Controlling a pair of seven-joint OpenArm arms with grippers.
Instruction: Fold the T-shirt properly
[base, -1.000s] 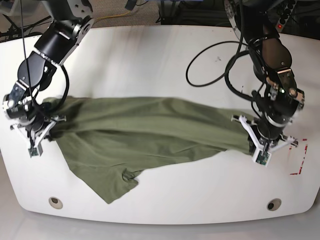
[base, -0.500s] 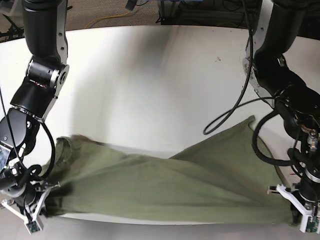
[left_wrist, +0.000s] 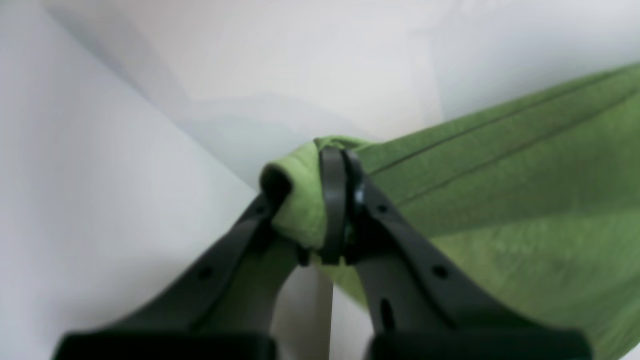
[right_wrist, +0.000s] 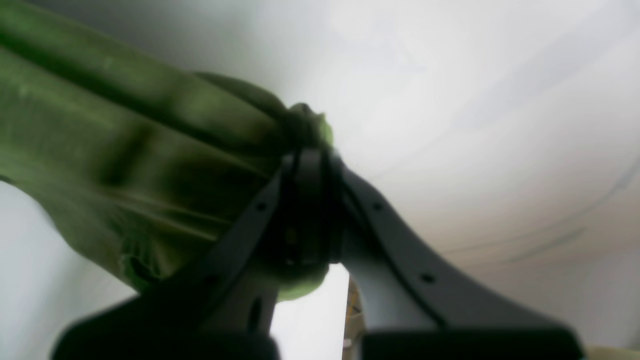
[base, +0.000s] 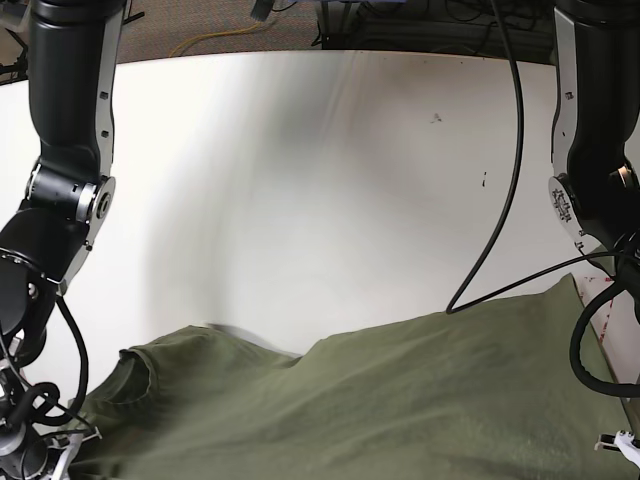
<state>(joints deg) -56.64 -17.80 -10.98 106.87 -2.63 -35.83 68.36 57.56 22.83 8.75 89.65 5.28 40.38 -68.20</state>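
T-shirt (base: 400, 400) (olive) held up above table (base: 300, 150) by both grippers.

Both arms (base: 70, 110) are black tubes with grey, screw-ringed round joints; loose black cables (base: 500, 200) hang beside them. Each gripper (left_wrist: 320, 200) ends in matte black fingers (right_wrist: 390, 240), small holes along each.

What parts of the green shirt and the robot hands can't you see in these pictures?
- Base view: the T-shirt runs off the bottom edge, so its lower part is cut off.
- Base view: both grippers sit below the frame edge.
- Left wrist view: the left gripper covers the pinched cloth; blurred.
- Right wrist view: the right gripper hides its grip; motion blur smears the fabric.
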